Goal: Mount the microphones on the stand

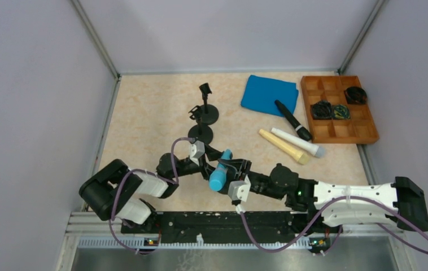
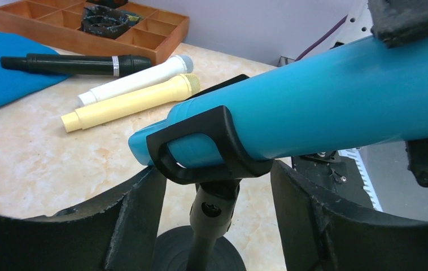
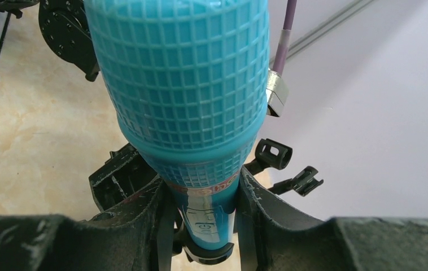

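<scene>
Your right gripper (image 3: 203, 206) is clamped on the blue microphone (image 3: 178, 84). Your left gripper (image 2: 214, 189), the nearer one, stands open either side of the stand (image 2: 207, 223). From the right jaws, the microphone's long axis runs straight away, its narrow tail already seated in the clip (image 2: 226, 132).

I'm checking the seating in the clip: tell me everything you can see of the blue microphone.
Light blue microphone: smooth plastic-looking tapered handle, grid-mesh head. It is held tilted, narrow tail pushed through the black clip of the stand. The right gripper is shut on its handle; the open left gripper does not touch it.
</scene>
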Controlling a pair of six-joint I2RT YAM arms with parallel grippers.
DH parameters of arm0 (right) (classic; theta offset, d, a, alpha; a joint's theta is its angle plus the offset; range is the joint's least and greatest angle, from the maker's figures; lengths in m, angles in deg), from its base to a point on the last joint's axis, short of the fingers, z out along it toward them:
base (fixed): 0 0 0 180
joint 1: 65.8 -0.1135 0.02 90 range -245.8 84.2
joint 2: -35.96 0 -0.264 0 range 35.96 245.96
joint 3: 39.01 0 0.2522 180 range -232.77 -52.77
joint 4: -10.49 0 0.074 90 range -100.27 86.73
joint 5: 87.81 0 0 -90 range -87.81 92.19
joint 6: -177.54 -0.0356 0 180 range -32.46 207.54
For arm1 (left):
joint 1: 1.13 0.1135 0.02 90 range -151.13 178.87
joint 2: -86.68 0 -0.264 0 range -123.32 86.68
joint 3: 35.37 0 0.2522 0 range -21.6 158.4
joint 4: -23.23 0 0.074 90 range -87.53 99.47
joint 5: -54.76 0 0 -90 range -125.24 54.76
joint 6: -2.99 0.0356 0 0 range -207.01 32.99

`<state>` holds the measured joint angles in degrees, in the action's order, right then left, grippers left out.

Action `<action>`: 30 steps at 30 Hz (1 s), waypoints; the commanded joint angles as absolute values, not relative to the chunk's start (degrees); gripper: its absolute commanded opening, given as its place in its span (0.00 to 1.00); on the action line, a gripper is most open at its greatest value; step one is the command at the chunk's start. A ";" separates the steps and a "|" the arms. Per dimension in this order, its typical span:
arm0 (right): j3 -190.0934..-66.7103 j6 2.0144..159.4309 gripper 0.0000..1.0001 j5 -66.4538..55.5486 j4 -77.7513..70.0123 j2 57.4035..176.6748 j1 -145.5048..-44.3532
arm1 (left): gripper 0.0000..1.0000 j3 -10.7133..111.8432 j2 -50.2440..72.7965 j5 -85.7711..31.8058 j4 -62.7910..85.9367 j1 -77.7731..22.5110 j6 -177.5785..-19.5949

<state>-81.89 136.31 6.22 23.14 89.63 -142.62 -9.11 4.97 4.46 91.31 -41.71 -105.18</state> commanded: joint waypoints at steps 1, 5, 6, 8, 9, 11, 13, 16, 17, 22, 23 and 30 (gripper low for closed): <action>-81.88 134.74 0.00 5.98 24.72 87.57 -142.55 | 0.73 -9.39 3.03 5.95 102.95 -41.67 -108.43; -81.42 134.72 0.00 6.13 25.17 87.21 -142.53 | 0.71 -10.01 2.07 4.87 104.05 -41.67 -109.55; -81.28 134.66 0.00 6.09 25.29 87.16 -142.55 | 0.69 -10.21 1.93 4.49 104.24 -41.65 -109.92; -81.11 134.65 0.00 5.70 25.19 87.03 -142.53 | 0.64 -10.30 1.56 3.83 104.41 -41.65 -110.84; -81.08 134.65 0.00 5.58 25.24 87.02 -142.53 | 0.61 -10.32 1.37 3.71 104.46 -41.65 -111.21; -80.96 134.65 0.00 5.13 25.08 86.89 -142.54 | 0.55 -10.59 0.93 3.61 105.12 -41.69 -111.73; -80.81 134.61 0.00 4.59 24.91 86.76 -142.53 | 0.48 -10.78 0.44 3.65 105.54 -41.65 -111.96; -80.89 134.65 0.00 4.08 23.72 86.44 -142.56 | 0.33 -10.75 -0.12 3.56 106.12 -41.65 -112.22; -80.88 134.65 0.00 3.85 23.33 86.23 -142.55 | 0.29 -10.71 -0.26 3.40 106.53 -41.65 -112.23; -80.56 134.73 0.00 3.11 20.95 84.87 -142.54 | 0.50 -10.62 -2.09 1.04 110.28 -41.65 -113.61; -80.54 134.73 0.00 3.13 20.72 84.64 -142.53 | 0.54 -10.46 -2.56 0.57 111.02 -41.69 -114.49; -79.81 134.91 0.00 2.99 19.99 83.62 -142.53 | 0.63 -9.38 -3.24 0.48 112.20 -41.69 -117.58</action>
